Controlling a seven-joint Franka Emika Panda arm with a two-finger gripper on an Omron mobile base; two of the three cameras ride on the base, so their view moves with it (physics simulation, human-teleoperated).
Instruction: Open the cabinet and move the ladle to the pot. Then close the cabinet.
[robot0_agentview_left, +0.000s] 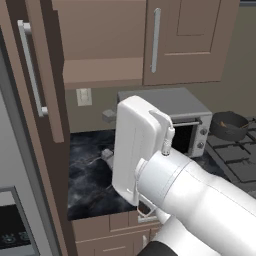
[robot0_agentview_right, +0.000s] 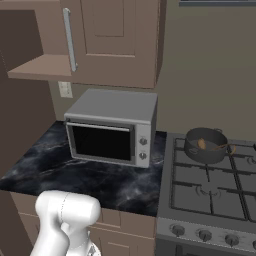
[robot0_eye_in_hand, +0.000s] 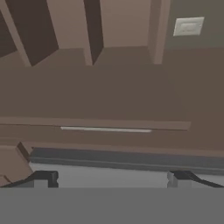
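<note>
Dark marble bench (robot0_agentview_right: 45, 165) carries the microwave (robot0_agentview_right: 111, 127); beside it, the pot (robot0_agentview_right: 205, 145) on the stove (robot0_agentview_right: 210, 192) holds the ladle (robot0_agentview_right: 202, 144). Cabinet (robot0_agentview_left: 40, 75) left door hangs open, awaiting closing; pincer (robot0_eye_in_hand: 112, 177) released, empty, facing it.

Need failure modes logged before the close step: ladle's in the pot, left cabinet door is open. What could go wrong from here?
1. The open door stands edge-on near the arm; a swing toward it might clip the door instead of pushing it shut.
2. The gripper, jaws wide, faces cabinet panels from close up; the bar handle could catch between them.
3. The ladle handle overhangs the pot rim, so a bump to the stove could tip it out.
</note>
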